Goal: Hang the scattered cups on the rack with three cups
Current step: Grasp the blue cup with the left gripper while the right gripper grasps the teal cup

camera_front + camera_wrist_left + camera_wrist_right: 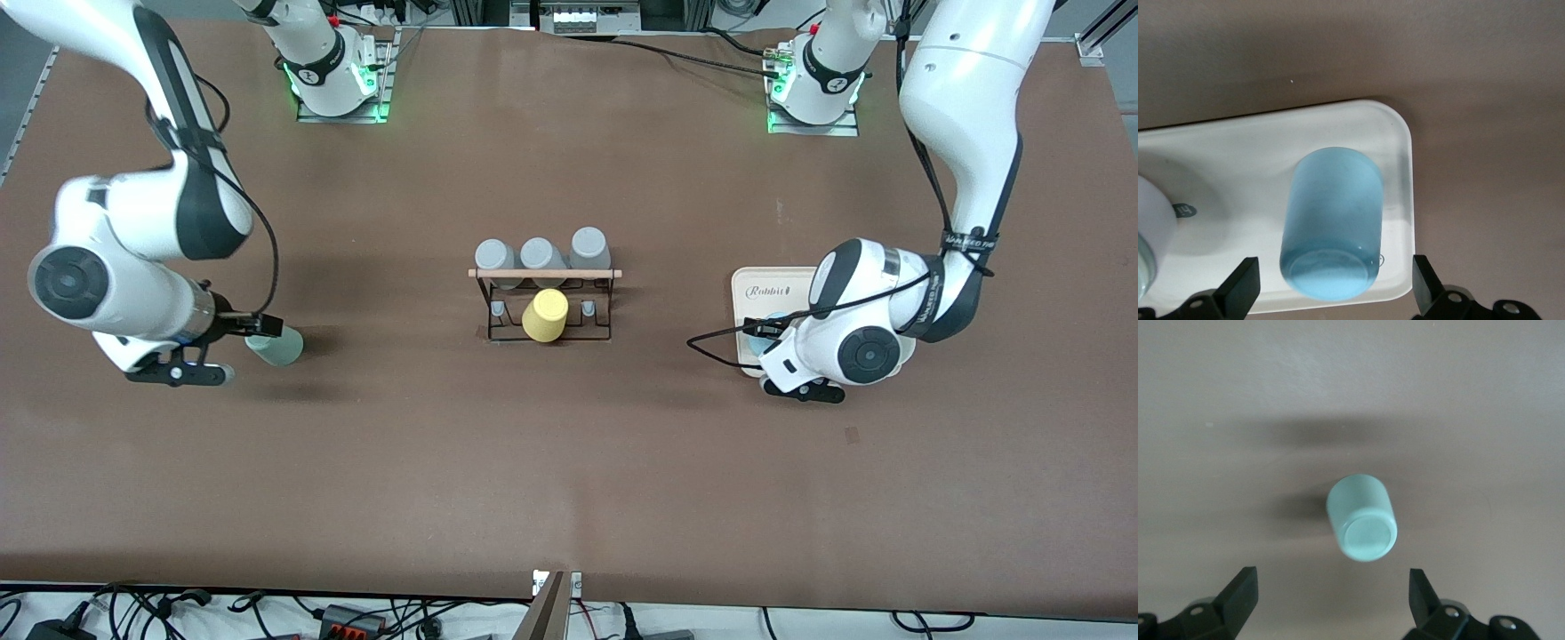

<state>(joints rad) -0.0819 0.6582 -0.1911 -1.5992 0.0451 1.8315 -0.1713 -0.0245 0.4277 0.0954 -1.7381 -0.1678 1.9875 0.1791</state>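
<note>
Rack (544, 302) is shown at table centre w/ three grey cups (539, 259) and a yellow cup (545, 315) on it. Left gripper (1331, 290), jaws spread wide, is held over the blue cup (1331, 223) on the cream tray (1395, 133), nothing gripped. Right gripper (1331, 607), likewise spread, is held over the mint cup (1361, 517) on bare table toward the right arm's end.

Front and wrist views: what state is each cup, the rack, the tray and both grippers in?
Mint-green cup: upside down on the bare table, not held.
Light blue cup: upside down on the cream tray, not held.
Yellow cup: hung on the rack.
Three grey cups: hung along the rack's rod.
Right gripper: open, over the mint-green cup.
Left gripper: open, over the light blue cup.
</note>
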